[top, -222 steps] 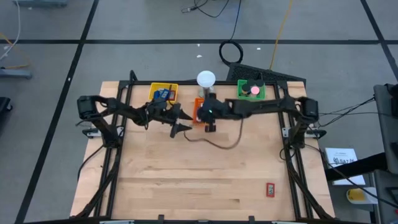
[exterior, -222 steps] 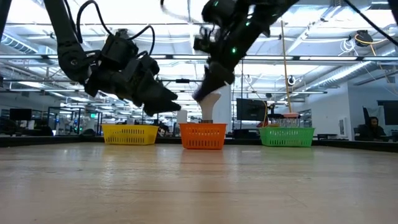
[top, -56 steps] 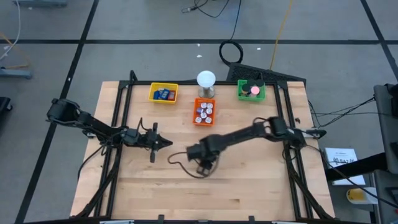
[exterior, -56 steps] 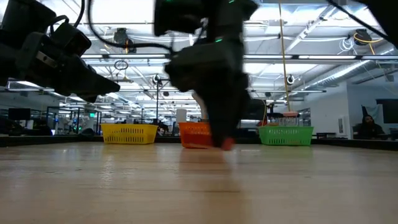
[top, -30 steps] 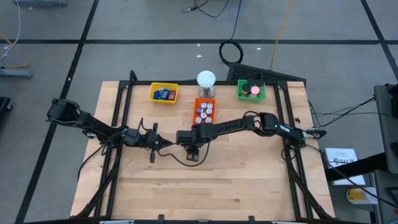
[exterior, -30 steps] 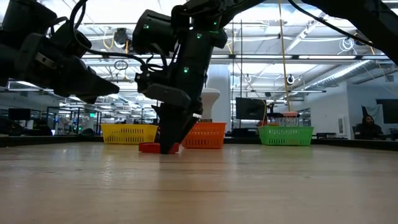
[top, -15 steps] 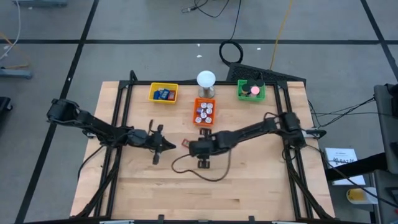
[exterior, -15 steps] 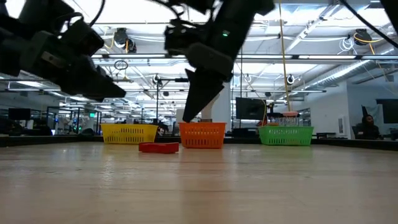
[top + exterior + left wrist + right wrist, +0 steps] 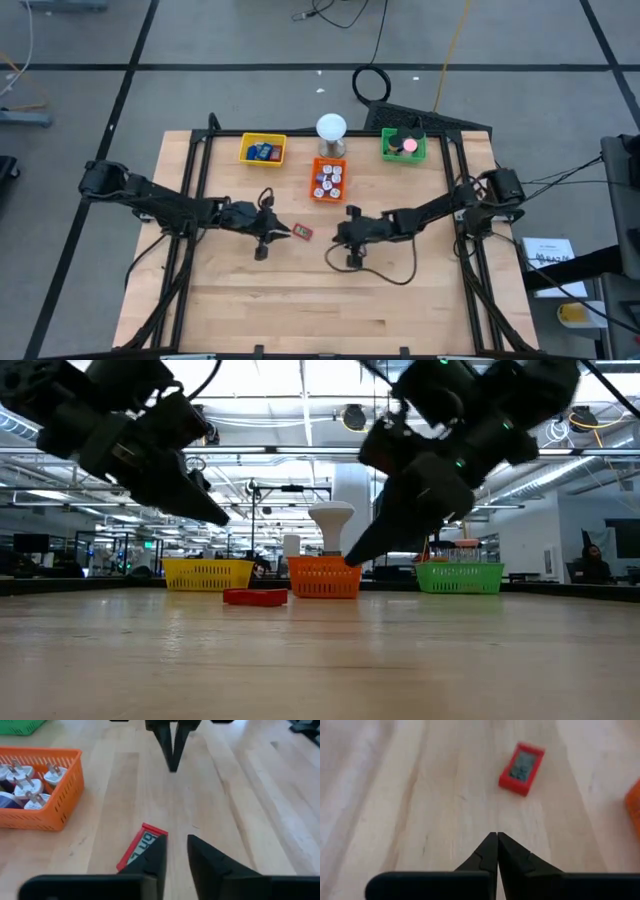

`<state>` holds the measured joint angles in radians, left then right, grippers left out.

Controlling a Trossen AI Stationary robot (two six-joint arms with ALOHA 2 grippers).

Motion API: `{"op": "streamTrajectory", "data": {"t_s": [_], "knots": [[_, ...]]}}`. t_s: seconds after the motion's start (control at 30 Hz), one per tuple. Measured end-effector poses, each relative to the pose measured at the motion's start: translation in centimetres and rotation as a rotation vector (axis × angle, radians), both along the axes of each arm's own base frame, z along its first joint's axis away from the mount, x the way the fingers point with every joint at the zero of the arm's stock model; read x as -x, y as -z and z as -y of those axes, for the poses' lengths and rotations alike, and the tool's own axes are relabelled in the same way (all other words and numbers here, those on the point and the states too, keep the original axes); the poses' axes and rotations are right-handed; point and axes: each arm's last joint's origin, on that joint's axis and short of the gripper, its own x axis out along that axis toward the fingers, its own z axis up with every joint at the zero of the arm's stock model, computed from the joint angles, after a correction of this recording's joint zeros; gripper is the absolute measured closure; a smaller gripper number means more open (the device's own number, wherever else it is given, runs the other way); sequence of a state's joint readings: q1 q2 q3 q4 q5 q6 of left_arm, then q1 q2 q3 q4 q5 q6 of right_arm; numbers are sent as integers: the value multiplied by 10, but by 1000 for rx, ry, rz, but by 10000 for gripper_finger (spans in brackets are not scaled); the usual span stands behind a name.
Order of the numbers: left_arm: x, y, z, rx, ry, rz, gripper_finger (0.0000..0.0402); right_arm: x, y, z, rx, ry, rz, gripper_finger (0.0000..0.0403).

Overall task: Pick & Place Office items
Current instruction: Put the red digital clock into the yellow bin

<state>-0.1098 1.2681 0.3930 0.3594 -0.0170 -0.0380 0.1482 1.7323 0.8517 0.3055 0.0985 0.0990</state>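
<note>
Right arm backed off rightward from the red block, left arm closed in on it.
Red block [image 9: 303, 231] lay flat on the table [image 9: 400, 300] mid-board, near side of the orange tray [image 9: 313, 190], with nothing gripping it. Left gripper [image 9: 174, 851] hovered just left of the block, fingers parted narrowly, block's end just beside one fingertip. Right gripper [image 9: 497, 851] sat to the block's right, apart, fingers pressed together, empty. Judged step: left arm picking the block. To do it well, it probably needed wider jaws, centring over the block, squaring to its long sides, then lowering before closing.
</note>
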Motion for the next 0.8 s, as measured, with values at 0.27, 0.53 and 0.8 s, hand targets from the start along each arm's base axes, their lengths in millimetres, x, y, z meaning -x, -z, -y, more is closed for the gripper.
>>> {"op": "streamTrajectory", "data": {"t_s": [0.27,0.53,0.8], "knots": [[-21,15,-4,-20,-23,-80,236,53,21,12,-25,-8,196,402],[-57,17,-16,-38,28,-179,148,96,19,18,-59,31,296,403],[-81,20,-25,-126,98,-353,103,99,18,15,-56,14,295,403]]}}
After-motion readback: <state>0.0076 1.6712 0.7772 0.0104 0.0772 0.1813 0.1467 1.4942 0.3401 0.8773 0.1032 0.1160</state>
